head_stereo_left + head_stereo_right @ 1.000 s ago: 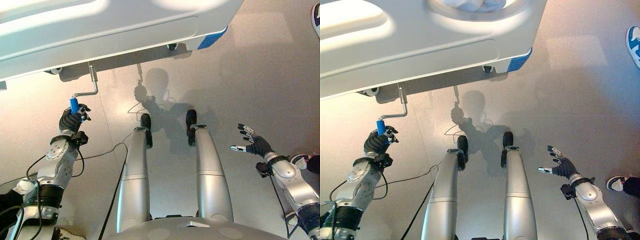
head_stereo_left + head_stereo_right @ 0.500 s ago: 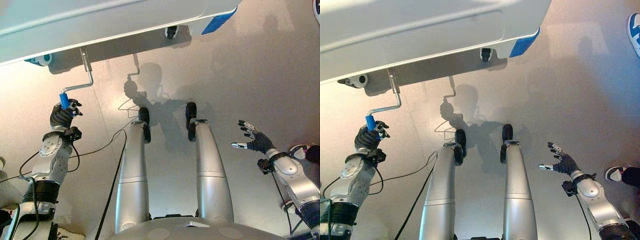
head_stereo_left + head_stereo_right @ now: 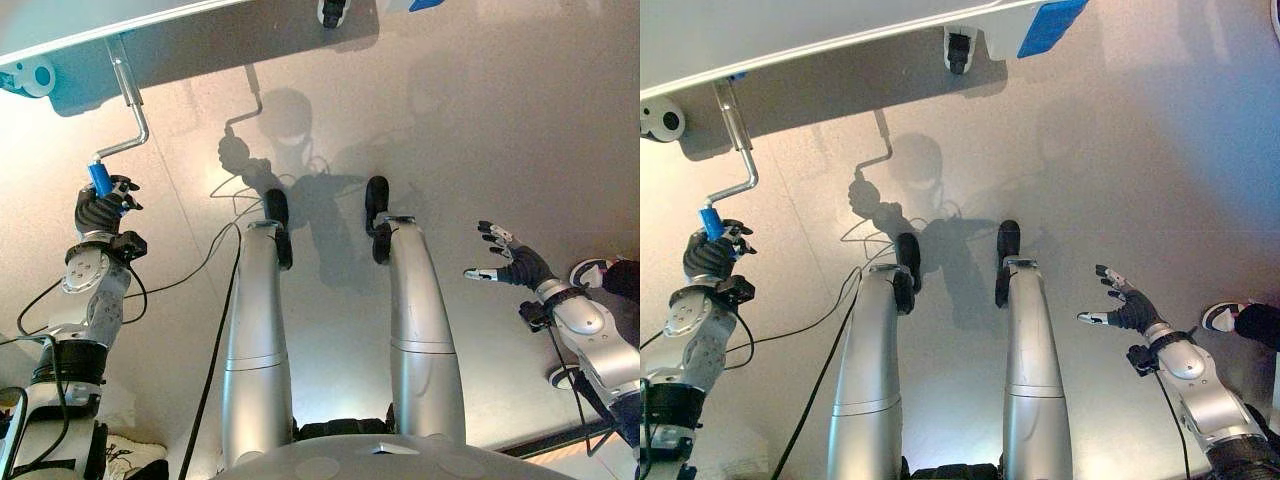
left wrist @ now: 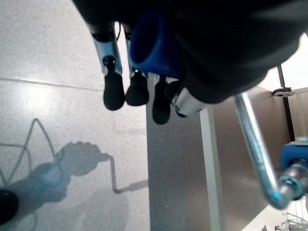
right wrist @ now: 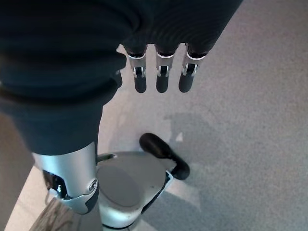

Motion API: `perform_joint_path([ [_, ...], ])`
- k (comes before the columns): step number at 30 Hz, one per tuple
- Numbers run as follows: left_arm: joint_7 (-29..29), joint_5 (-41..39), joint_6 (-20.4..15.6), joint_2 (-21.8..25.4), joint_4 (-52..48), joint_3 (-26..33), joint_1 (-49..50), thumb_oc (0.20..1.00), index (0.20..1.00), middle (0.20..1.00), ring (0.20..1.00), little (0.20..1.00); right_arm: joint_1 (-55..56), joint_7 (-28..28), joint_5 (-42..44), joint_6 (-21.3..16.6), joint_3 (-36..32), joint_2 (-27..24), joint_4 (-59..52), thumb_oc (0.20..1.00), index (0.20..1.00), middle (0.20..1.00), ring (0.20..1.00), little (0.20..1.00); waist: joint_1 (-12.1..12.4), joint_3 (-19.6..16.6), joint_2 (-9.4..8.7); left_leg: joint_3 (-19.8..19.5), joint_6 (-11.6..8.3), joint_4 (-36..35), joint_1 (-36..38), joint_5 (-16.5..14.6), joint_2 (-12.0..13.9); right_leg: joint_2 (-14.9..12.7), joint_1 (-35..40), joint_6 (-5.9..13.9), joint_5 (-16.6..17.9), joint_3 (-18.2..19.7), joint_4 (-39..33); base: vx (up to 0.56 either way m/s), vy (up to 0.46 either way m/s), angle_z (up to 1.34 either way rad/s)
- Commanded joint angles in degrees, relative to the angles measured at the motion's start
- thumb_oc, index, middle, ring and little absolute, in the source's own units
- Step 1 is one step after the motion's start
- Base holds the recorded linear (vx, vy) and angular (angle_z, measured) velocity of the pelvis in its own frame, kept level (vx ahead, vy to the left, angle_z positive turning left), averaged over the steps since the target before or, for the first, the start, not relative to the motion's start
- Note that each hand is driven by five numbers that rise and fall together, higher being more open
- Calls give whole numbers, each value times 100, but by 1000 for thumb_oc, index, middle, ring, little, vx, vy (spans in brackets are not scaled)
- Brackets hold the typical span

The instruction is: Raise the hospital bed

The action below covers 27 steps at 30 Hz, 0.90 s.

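Observation:
The white hospital bed (image 3: 60,25) spans the top of both eye views. From its underside a bent silver crank rod (image 3: 128,95) drops to a blue handle (image 3: 99,180). My left hand (image 3: 100,212) is curled round that blue handle (image 4: 154,43) at the far left, well above the floor. In the left wrist view the rod (image 4: 257,149) runs away toward the bed frame. My right hand (image 3: 1125,312) hangs over the floor at the right, fingers spread and empty, far from the bed.
Bed castors show under the frame at the left (image 3: 660,120) and near the middle (image 3: 957,47). A blue corner bumper (image 3: 1045,22) marks the bed's right end. A person's shoe (image 3: 1223,316) stands on the grey floor at the far right.
The whole picture has slid so the bed sits higher and further left in view. My left hand keeps its hold on the blue handle. The right hand has barely moved.

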Motion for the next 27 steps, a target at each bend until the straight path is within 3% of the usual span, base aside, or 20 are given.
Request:
perform_joint_path([
  [1,225,41,-85,164,614,99,53,200,200,200,200,200,244,-19,281,0,-190,-127,-256,1000,1000,1000,1000,1000,30,-139,-157,835,-17,-312,-103,956,-353,156,-96,-139,518,-425,266,10,-35,-1],
  [16,235,106,-7,347,740,-319,-603,200,200,200,200,200,399,-79,603,-39,-336,-113,-689,1000,1000,1000,1000,1000,-177,-208,-146,953,12,193,-745,710,-160,281,-804,-266,223,-384,776,18,-34,-1],
  [27,199,164,9,150,660,-595,-833,200,200,200,200,200,481,-78,695,-45,-391,-35,-841,1000,1000,1000,1000,1000,-336,-208,-179,1000,-5,379,-829,652,-50,387,-978,-346,93,-341,1052,8,-46,-2],
])
